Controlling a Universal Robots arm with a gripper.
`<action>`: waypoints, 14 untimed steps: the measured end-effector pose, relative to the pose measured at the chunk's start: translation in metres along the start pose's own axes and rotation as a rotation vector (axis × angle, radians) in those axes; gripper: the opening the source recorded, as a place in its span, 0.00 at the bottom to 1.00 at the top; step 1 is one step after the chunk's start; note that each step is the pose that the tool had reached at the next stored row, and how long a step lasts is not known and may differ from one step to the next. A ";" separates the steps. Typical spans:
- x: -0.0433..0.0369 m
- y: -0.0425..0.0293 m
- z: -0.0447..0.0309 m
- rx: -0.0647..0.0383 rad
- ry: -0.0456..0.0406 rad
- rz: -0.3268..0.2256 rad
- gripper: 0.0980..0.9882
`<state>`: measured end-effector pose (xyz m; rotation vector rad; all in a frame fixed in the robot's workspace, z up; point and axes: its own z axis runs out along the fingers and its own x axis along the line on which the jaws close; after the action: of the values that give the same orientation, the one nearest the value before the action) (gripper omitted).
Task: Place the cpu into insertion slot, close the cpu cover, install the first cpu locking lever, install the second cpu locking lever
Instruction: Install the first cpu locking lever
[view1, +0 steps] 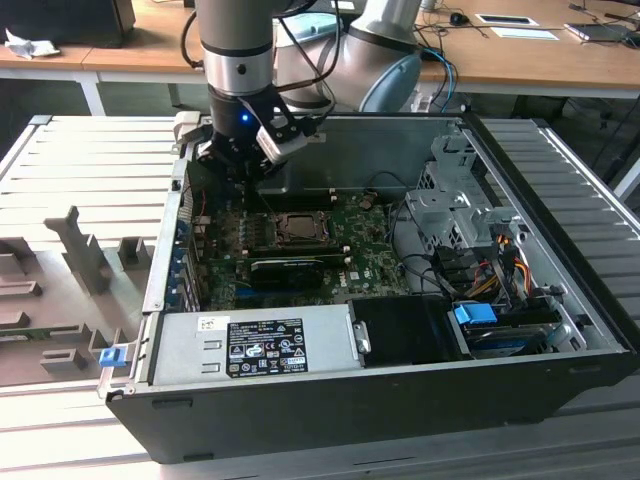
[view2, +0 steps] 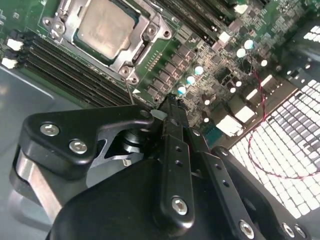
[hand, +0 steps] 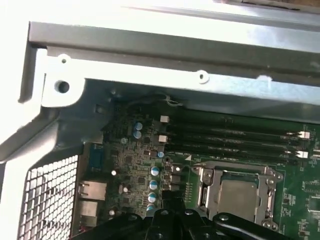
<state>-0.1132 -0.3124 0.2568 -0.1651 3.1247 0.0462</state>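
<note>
Open space above cpu (view2: 105, 25); chassis wall (hand: 175, 50) near hand (view1: 241, 170)

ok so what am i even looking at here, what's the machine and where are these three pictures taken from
A grey robot arm reaches into an open black computer case. The exterior view is from a camera off the arm; both wrist views are from cameras riding near its black gripper, facing the green circuit board. There the small square silver-grey cpu sits in its socket, the thin metal frame cover down around it. The gripper is near the socket; I see nothing held.
</note>
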 end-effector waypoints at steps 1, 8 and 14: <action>0.0010 0.0010 0.0000 0.000 -0.0001 0.001 0.01; 0.0041 0.0165 0.0019 0.000 -0.0001 0.001 0.01; 0.0033 0.0214 0.0031 -0.001 -0.0002 0.001 0.01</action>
<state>-0.1187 -0.2914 0.2543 -0.1628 3.1246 0.0473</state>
